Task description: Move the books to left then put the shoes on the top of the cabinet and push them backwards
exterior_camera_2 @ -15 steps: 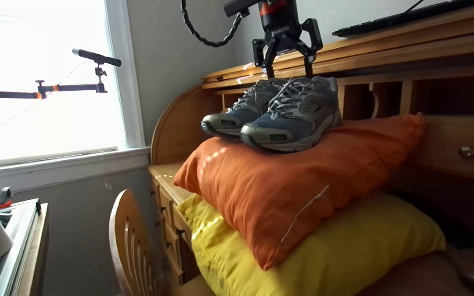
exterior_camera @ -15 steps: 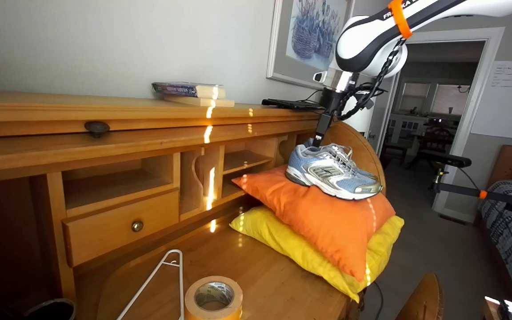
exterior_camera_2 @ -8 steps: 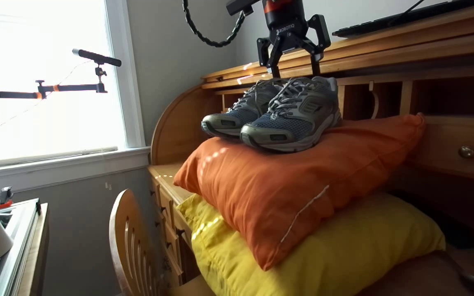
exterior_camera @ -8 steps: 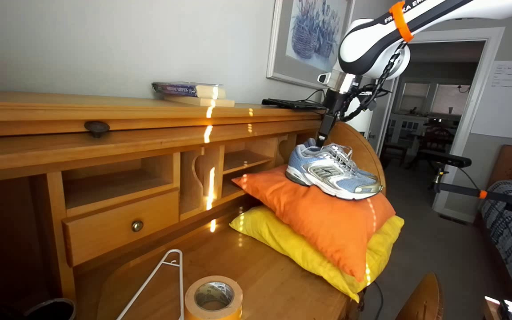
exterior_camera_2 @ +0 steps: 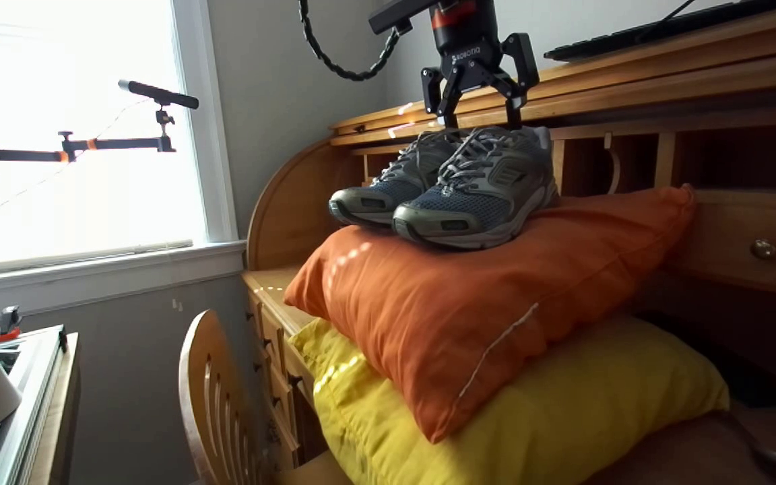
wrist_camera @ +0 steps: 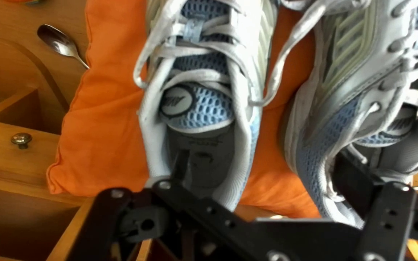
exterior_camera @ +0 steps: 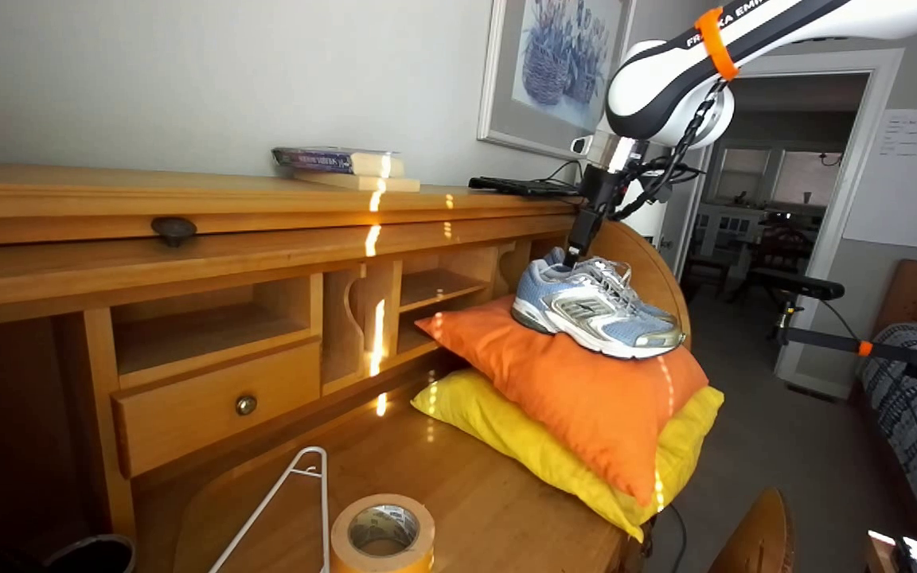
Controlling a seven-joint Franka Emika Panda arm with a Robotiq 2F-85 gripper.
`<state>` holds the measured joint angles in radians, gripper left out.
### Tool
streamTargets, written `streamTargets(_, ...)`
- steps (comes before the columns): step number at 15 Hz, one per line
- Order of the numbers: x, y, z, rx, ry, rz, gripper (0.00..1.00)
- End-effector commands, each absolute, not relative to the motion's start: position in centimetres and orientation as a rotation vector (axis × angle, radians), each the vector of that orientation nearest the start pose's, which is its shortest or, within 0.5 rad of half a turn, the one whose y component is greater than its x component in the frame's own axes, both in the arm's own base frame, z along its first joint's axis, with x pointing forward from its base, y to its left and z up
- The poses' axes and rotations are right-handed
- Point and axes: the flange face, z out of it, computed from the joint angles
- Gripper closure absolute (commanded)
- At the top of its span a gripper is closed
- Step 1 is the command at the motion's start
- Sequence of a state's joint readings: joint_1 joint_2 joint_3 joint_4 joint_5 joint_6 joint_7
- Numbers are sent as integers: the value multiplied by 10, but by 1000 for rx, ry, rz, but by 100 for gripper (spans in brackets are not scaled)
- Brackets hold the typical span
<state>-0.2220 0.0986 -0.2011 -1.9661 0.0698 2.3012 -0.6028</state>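
The shoes point(exterior_camera: 598, 306), grey-and-white sneakers with light blue mesh, stand side by side on an orange pillow, toes away from the cubbies. They also show in an exterior view point(exterior_camera_2: 489, 192) and the wrist view point(wrist_camera: 201, 105). My gripper point(exterior_camera: 572, 261) is open above their heel ends; it also shows in an exterior view point(exterior_camera_2: 482, 126). In the wrist view the gripper point(wrist_camera: 263, 157) has one finger at each shoe's opening, with the shoes' inner walls between them. How deep the fingertips sit is unclear. The books point(exterior_camera: 339, 165) lie stacked on the cabinet point(exterior_camera: 148, 185) top.
The orange pillow point(exterior_camera: 578, 398) rests on a yellow pillow point(exterior_camera: 506, 422) on the desk surface. A black keyboard point(exterior_camera: 522, 187) lies on the ledge, to the right of the books. A tape roll point(exterior_camera: 383, 537), white hanger point(exterior_camera: 323, 485) and spoon point(wrist_camera: 60, 41) lie on the desk. A chair point(exterior_camera_2: 209, 397) stands close by.
My gripper has shifted slightly to the right in both exterior views, then sunk a little toward the shoe openings. The fingers remain spread. The shoes, pillows and books have not visibly moved.
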Motion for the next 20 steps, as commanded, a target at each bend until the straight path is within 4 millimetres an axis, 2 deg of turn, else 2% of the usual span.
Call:
streamTargets(1, 547, -243, 447, -3175, -132, -416, 0)
streamTargets(11, 545, -242, 435, -3141, -44, -369, 0)
streamTargets(18, 543, -240, 418, -3130, -47, -304, 0)
streamTargets(19, 544, -240, 417, -3132, -44, -303, 18)
streamTargets(20, 545, -240, 416, -3134, -44, -301, 27)
